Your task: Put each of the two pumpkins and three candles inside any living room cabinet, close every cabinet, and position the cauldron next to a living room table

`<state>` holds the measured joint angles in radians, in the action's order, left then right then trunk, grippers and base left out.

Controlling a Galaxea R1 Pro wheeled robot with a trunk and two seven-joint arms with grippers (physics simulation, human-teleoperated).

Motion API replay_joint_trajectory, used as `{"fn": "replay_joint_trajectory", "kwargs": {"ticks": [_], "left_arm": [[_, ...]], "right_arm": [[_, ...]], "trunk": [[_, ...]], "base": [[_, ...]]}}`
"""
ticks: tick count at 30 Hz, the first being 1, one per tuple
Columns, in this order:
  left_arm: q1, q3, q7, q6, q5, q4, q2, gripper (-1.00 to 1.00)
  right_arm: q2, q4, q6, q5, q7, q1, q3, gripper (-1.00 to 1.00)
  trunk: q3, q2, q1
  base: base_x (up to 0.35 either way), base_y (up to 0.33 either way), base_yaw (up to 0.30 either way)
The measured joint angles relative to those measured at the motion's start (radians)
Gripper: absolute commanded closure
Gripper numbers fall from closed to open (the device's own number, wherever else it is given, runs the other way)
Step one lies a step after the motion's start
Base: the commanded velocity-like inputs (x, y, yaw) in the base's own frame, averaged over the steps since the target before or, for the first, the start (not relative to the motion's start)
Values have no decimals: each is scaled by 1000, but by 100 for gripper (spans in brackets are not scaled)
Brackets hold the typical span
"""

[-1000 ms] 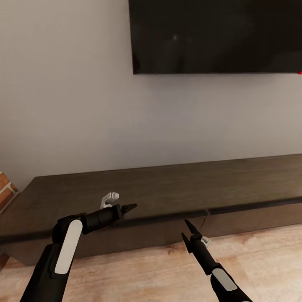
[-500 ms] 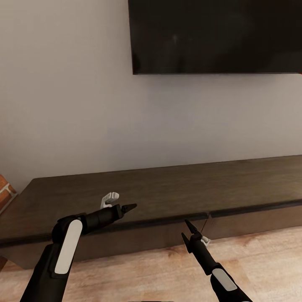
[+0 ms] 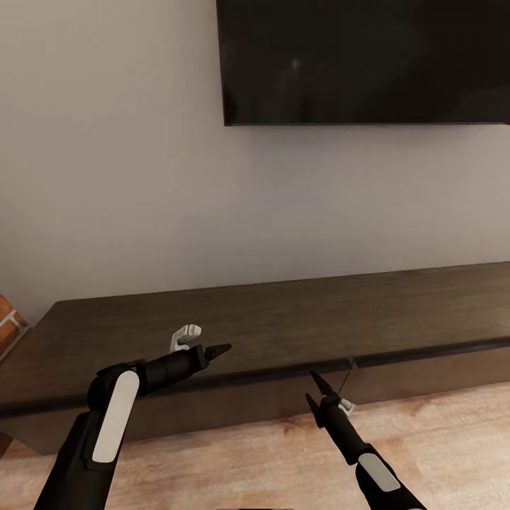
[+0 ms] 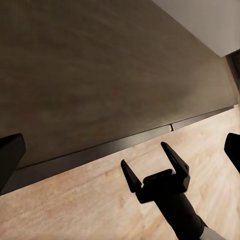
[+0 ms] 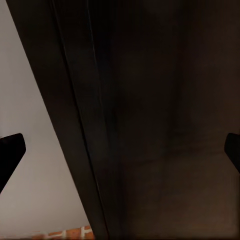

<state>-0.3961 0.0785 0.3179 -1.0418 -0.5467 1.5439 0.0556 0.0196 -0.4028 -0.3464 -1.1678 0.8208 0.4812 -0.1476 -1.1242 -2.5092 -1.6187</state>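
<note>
The cabinet [image 3: 283, 319] is a long, low dark-brown unit against the grey wall, its flat fronts flush, with a seam [image 3: 352, 363] between two of them. My left gripper [image 3: 216, 349] hovers open just over the cabinet's front edge; one of its fingertips [image 4: 11, 152] sits at the edge of the left wrist view above the cabinet top [image 4: 100, 75]. My right gripper [image 3: 310, 388] is open and empty, low in front of the cabinet near the seam, and it is also visible as the right gripper [image 4: 144, 155] over the floor. The dark cabinet front [image 5: 165, 125] is close ahead of it. Pumpkins, candles, cauldron and table are out of view.
A large black TV [image 3: 365, 60] hangs on the wall above the cabinet. A bit of red brick [image 3: 8, 319] shows past the cabinet's left end. Light wooden floor [image 3: 248, 460] lies between me and the cabinet.
The whole picture has stayed almost the same. Both arms keep about the same pose, and both grippers stay open.
</note>
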Motion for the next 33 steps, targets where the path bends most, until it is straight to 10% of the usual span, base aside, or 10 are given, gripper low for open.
{"fn": "replay_joint_trajectory", "kwargs": {"ticks": [33], "left_arm": [[1, -2, 0, 0, 0, 1, 0, -100]], "right_arm": [[-44, 0, -6, 72, 135, 3, 94, -100]], "trunk": [[0, 0, 0]], "base": [[0, 0, 0]]}}
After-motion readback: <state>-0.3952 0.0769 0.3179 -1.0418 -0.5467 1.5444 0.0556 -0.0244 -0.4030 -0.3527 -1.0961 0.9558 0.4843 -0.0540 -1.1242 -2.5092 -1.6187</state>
